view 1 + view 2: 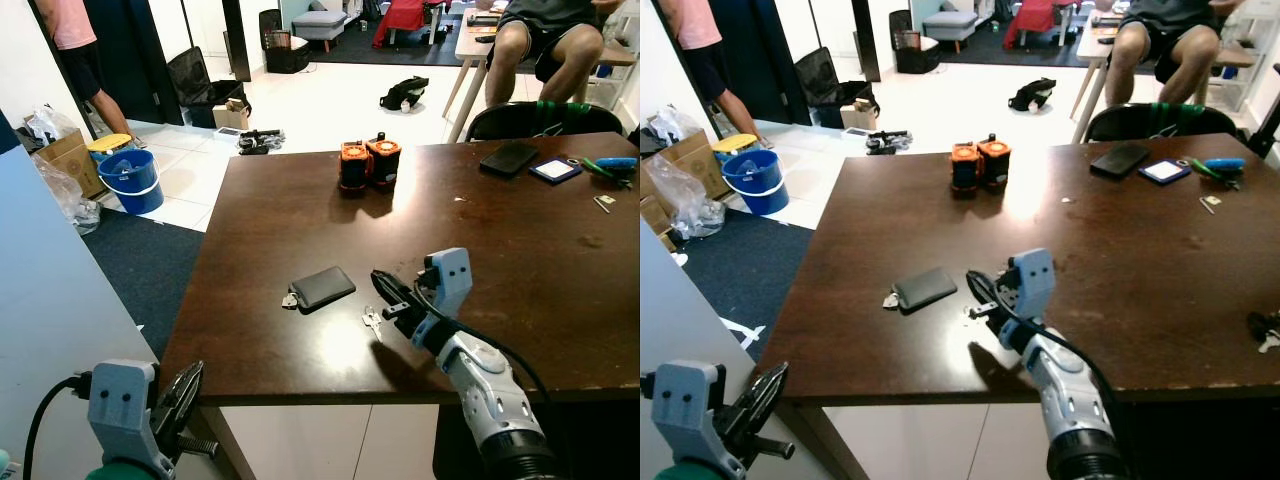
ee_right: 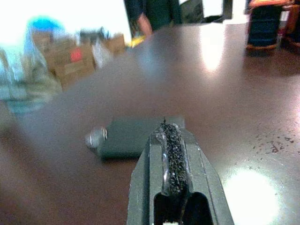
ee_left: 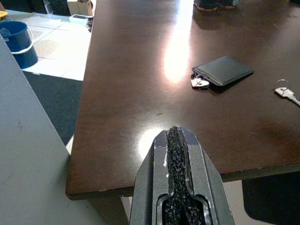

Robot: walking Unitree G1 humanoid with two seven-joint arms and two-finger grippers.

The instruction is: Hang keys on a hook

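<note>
Keys (image 1: 372, 321) near table (image 1: 300, 372) front edge, beside closed right tool (image 1: 379, 277).

Both hands (image 1: 385, 285) (image 1: 185, 395) closed, right forward

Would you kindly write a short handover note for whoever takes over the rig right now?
Right gripper: fingers shut, empty, above the table just beside the key.
Left gripper: fingers shut, empty, idle off the table's near corner.
Key lies flat on the table, to the right of the dark wallet.
Done: the approach to the key.
Left: open the fingers, pick up the key, find a hook and hang it.
</note>
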